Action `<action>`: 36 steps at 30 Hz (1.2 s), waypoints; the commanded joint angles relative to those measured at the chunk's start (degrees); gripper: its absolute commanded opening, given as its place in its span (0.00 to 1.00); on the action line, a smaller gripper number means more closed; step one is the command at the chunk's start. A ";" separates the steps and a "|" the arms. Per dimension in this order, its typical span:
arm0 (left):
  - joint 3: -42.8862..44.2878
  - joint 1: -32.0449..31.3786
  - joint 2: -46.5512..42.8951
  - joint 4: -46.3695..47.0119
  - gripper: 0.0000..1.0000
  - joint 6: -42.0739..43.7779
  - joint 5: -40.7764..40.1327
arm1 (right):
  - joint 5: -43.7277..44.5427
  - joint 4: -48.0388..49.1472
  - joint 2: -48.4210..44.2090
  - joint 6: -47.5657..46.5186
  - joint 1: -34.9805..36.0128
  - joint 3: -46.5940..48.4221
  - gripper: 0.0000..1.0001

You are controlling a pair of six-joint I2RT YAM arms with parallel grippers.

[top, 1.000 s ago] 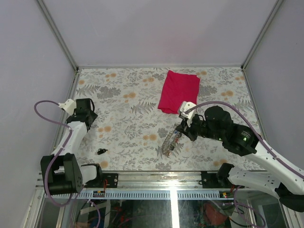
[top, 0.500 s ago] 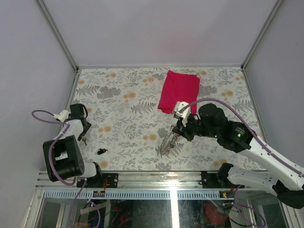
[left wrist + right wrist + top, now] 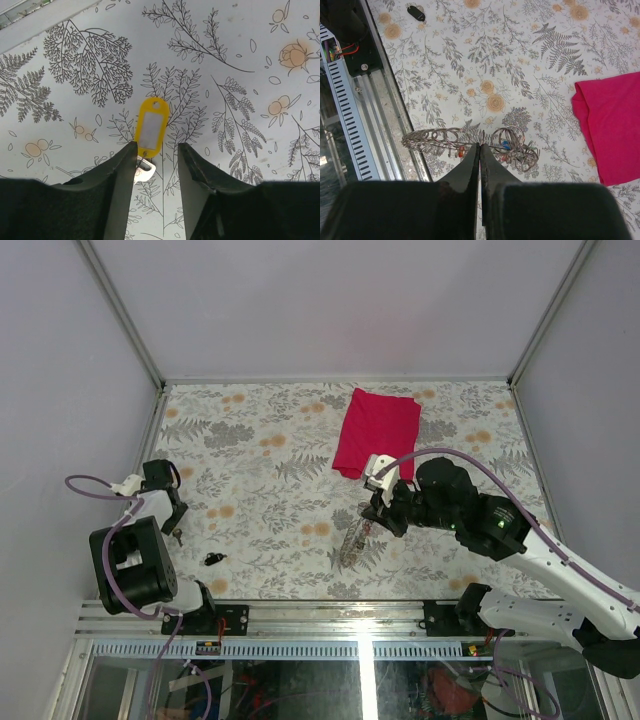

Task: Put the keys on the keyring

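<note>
Low at the left edge of the top view, my left arm has folded back from where it stood 1 s ago and dropped twd the flower-printed table (image 3: 260,450). My left gripper (image 3: 156,146) is partly open, and in the wrist view a flat yellow plastic tag (image 3: 150,125) lies between the finger tips. A small pale key (image 3: 143,173) sits at the tag's near end, by the left finger. Nothing gripped yet.

Mid-frame, lower right of centre, my right gripper (image 3: 480,146) has slid a little left. Its fingers are pressed together, pinching the grey metal keyring (image 3: 434,137), a chain of wire loops w/ small coloured keys (image 3: 461,151) already on it. The keyring now looks narrower from above, prob. turned more edge-on.

A small black key (image 3: 212,559) lies loose near the bottom left, apart from both grippers. The folded red cloth (image 3: 378,430) lies upper centre, not involved.

So the ring is in hand and the left is lined up on the tagged key. Next is closing on it, I reckon.
</note>
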 commanded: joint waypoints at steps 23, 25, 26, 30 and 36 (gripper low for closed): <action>0.70 -1.05 -7.75 0.43 0.00 1.85 1.75 | 0.19 5.39 -0.69 -0.52 0.24 2.66 0.00; 1.38 -2.06 -10.76 -0.74 0.00 1.97 1.76 | 0.44 6.08 -1.04 -0.27 0.27 2.45 0.00; 1.89 -2.74 -11.94 -1.25 0.00 2.10 1.82 | 0.43 6.36 -1.02 -0.08 0.30 2.32 0.00; 2.43 -4.06 -13.89 -2.73 0.03 0.91 1.10 | -0.01 6.13 -0.20 0.19 0.23 3.11 0.00; 1.10 -3.93 -8.89 -4.10 0.47 -2.86 -2.21 | -0.66 4.91 1.03 -0.20 0.25 4.52 0.00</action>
